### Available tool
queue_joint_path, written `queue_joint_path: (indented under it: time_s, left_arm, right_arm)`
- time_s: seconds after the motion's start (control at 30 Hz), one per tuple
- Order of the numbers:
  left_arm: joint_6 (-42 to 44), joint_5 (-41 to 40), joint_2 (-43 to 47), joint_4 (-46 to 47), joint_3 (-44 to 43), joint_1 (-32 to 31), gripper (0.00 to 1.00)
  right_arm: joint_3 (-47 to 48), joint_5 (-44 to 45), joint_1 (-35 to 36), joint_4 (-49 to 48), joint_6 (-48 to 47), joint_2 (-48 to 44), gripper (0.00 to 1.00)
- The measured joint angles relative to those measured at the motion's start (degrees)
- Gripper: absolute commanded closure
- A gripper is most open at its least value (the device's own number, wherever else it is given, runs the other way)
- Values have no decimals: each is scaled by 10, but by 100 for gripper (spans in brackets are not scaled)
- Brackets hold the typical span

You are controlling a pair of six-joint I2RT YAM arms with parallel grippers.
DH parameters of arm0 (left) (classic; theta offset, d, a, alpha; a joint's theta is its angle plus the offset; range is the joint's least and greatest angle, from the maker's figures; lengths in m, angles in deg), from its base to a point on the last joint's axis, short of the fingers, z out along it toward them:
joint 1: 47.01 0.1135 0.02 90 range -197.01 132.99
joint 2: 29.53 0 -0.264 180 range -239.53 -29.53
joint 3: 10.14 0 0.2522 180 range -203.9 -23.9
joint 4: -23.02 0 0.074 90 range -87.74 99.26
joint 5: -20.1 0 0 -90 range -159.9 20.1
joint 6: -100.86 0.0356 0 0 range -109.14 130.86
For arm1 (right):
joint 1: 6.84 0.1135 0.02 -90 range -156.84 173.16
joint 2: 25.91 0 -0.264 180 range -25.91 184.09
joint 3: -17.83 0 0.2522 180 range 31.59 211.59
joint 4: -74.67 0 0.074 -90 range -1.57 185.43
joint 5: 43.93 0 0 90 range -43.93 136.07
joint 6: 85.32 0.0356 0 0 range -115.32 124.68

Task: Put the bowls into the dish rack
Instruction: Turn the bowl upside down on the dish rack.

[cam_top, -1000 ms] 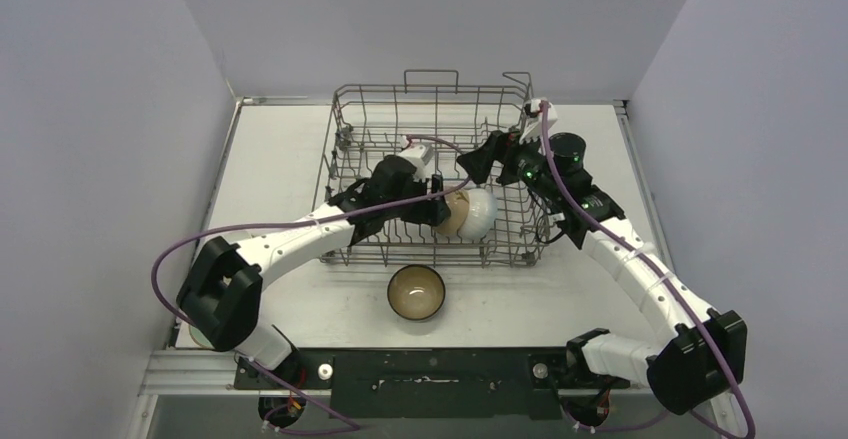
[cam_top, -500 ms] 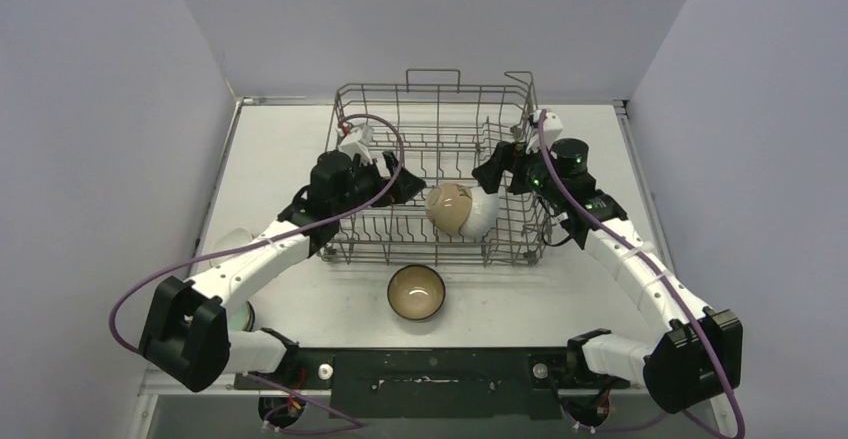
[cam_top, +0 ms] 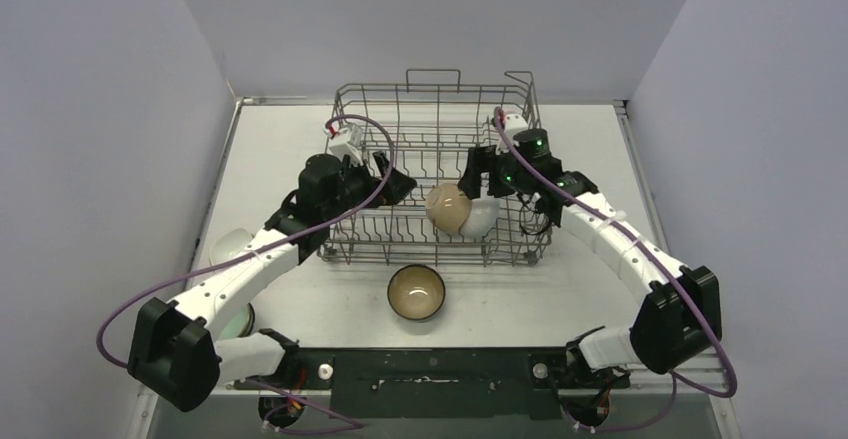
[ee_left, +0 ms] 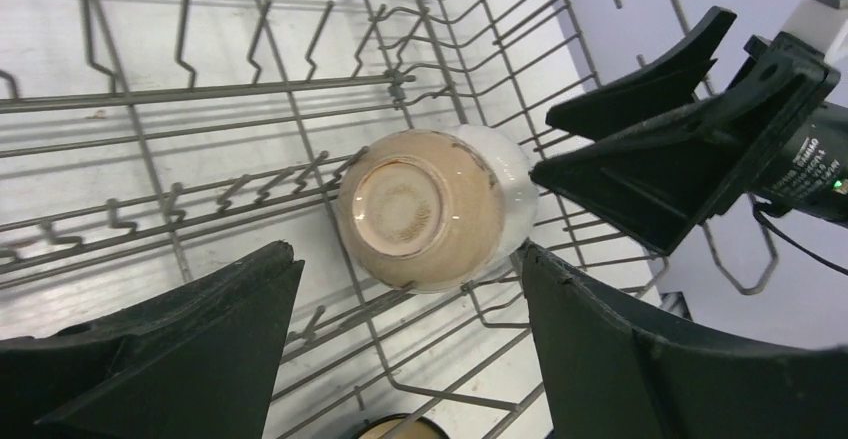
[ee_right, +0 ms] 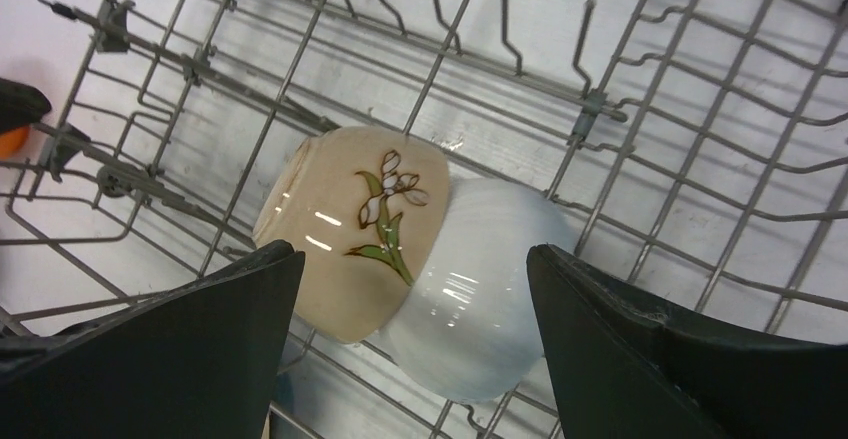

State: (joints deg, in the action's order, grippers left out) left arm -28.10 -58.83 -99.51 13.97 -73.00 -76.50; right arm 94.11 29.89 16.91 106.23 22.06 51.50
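Two bowls lie in the dish rack (cam_top: 410, 144), in its right half, toward the near side. Beige bowl (cam_top: 445, 206): on its side among the tines, foot ring facing left. The right wrist view shows a painted white flower on a green stem on its wall. White bowl (cam_top: 484, 218): immediately right of the beige one and touching it, with the beige rim overlapping the white wall. Both are tilted on the wire floor, neither upright.

Third bowl (cam_top: 416, 292): upright on the table (cam_top: 270, 159), mouth up, tan inside with a dark rim. It sits just near of the rack's front wall, apart from it.

Left gripper (cam_top: 402, 186): over the rack's left half, pointing right toward the beige bowl. Fingers spread wide, nothing between them. In its wrist view the foot ring sits beyond the fingertips, untouched.

Right gripper (cam_top: 472, 172): over the rack, just far of the pair. Fingers spread wide, holding nothing. Its wrist view looks down on both bowls between the two fingers. In the left wrist view one fingertip sits just beside the white wall; contact cannot be told.

Pale rounded object (cam_top: 222, 245): on the table's left side, partly under the left arm, too hidden to identify.
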Motion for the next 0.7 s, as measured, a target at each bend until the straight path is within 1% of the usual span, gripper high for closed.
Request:
queue_joint_path:
  time_s: [0.13, 0.27, 0.4, 0.6, 0.7]
  left_arm:
    - [32, -41, 17, -49, -1, 0, 19]
    - [70, -92, 29, -107, -6, 0, 17]
    - [103, -134, 44, -154, -8, 5, 17]
    - [125, -157, 63, -187, -8, 17, 17]
    - [128, -158, 77, -189, -8, 19, 17]
  right_arm:
    - [23, 19, 35, 41, -7, 31, 15]
    - [25, 18, 40, 64, -7, 45, 15]
    - [29, 16, 41, 62, -7, 55, 15]
    - [42, 8, 47, 46, -5, 78, 20]
    - [50, -1, 53, 35, -2, 96, 21]
